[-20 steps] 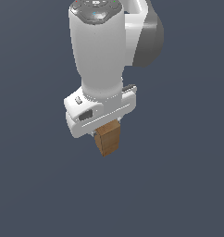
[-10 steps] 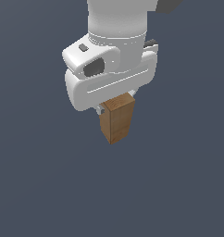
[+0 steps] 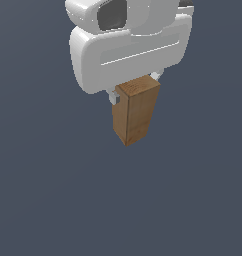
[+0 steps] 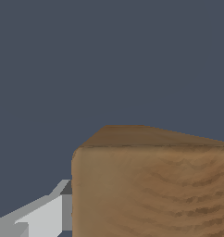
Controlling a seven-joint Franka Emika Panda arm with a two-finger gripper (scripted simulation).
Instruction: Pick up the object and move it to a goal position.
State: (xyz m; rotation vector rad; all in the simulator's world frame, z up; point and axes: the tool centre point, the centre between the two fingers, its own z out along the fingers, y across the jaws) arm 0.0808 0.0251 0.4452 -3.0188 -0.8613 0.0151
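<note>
Tan-brown wooden rectangular block (image 3: pixel 135 112) hangs clamped between the fingers of the white gripper (image 3: pixel 134 86), in mid-air with no surface in view, so carry it smoothly, holding grip pressure constant.

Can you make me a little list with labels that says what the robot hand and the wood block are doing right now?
holder: white gripper, seen from the exterior view
held thing: tan-brown wooden block, also filling much of the wrist view
grip: fingers closed on the block's upper end, one grey finger showing beside it
block pose: long side hanging down, slightly tilted
under the block: nothing touching it
background: plain dark grey-blue
goal spot: not visible
</note>
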